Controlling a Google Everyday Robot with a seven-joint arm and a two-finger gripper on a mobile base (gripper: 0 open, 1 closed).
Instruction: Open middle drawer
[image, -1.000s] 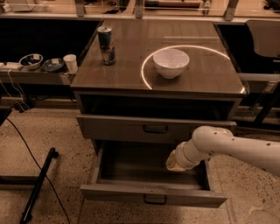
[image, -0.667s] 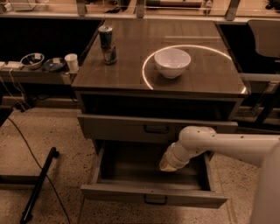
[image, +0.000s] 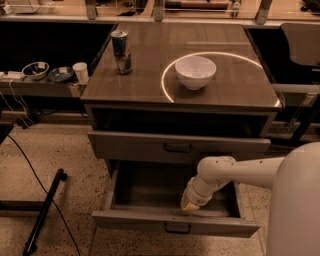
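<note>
— Where is your grey-beige middle drawer (image: 150, 221)?
— It stands far out under the top drawer (image: 130, 145). Your cream-tipped gripper (image: 190, 202) is inside, near the front wall. I cannot tell whether it grips anything.
— And the brown tabletop (image: 235, 90)?
— A white bowl (image: 195, 71) and a metal can (image: 121, 51) stand well apart, above the speckled floor (image: 60, 150).

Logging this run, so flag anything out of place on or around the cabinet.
Nothing is spilled or broken. The middle drawer stands pulled out, with the gripper down inside it near its front. On top, the can and bowl sit upright; a bright arc of light curves round the bowl.
</note>
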